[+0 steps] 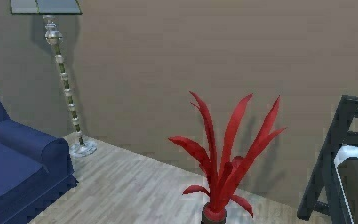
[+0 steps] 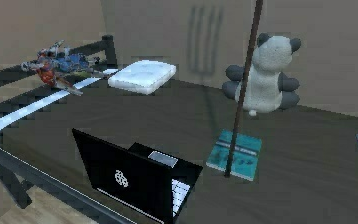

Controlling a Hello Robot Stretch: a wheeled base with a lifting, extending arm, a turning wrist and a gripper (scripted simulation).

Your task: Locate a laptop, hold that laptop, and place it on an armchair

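A black laptop stands with its lid up on the dark cover of a bed, near the bed's front edge at the arm side view's lower middle. Its lid's back faces the camera and its keyboard lies behind. At the forward view's left edge a dark blue upholstered armchair stands on the pale wood floor, only partly in the picture.
A floor lamp stands beside the blue seat and a red-leaved potted plant rises mid-floor. A dark bed frame is at the right. On the bed lie a teddy bear, a white pillow, a teal book and small clutter. A thin dark pole crosses the view.
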